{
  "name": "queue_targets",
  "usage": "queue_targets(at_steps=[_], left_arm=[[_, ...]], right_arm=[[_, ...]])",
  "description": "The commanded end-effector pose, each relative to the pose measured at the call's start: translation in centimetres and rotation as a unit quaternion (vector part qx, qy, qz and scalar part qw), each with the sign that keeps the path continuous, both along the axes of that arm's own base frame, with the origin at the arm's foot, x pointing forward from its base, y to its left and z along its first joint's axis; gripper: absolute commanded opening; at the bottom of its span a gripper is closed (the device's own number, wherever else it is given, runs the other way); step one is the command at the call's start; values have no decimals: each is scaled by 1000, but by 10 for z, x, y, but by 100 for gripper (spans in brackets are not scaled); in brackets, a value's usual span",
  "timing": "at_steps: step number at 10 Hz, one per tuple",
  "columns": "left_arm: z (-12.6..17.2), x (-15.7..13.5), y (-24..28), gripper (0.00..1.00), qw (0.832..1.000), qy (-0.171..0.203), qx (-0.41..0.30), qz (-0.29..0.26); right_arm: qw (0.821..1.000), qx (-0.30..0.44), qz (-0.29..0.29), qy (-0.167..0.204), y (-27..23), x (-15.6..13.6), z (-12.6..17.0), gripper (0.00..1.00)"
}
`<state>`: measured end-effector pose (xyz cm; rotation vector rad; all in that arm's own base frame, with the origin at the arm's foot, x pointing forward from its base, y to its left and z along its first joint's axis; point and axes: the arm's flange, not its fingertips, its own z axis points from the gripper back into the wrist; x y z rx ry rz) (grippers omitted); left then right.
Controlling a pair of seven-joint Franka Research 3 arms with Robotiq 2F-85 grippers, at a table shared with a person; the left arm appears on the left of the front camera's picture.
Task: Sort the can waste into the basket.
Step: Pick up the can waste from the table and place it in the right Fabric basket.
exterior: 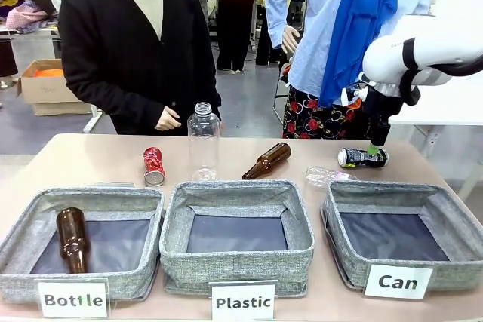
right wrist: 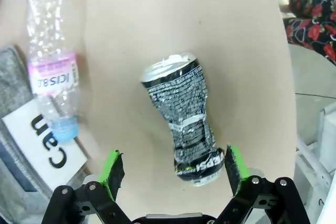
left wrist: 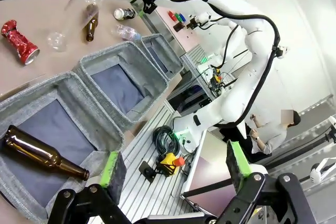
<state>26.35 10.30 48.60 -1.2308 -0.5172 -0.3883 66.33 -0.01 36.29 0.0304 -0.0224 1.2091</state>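
On beige table (exterior: 90, 160), black can (exterior: 362, 157)

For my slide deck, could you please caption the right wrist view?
Open right claw poised over a crushed black can lying on the table, beside a clear bottle.

Right arm (exterior: 419, 52): in from the right edge, white links folded high over the far right of the tabletop (exterior: 90, 157), black cable looped along the elbow.
Right wrist: turned straight down, and there's the black body hanging under the white joint.
Right hand (exterior: 373, 148): pointing down, low, close to the tabletop surface, one green tip showing from the front.
Right fingers (right wrist: 113, 172): spread wide apart, green pads facing each other, both tips level.
Left hand (left wrist: 174, 160): up off the tabletop, tilted, aimed nearly level, only slightly downward.
Left fingers (left wrist: 111, 167): wide apart too, green pads turned inward, black knuckle links splayed outward.
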Motion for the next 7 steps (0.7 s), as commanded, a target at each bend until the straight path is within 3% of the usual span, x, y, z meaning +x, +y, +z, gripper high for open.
queue_targets(at_steps=[1,4,7], left_arm=[[0,-3,2,100,1000,-6,-4,-5],[0,-3,2,100,1000,-6,-4,-5],[0,-3,2,100,1000,-6,-4,-5]], right_arm=[[999,-13,46,-15,2,9,-21,100],[996,-27,87,10,10,20,-53,100],[995,-17,95,-4,9,19,-60,100]])
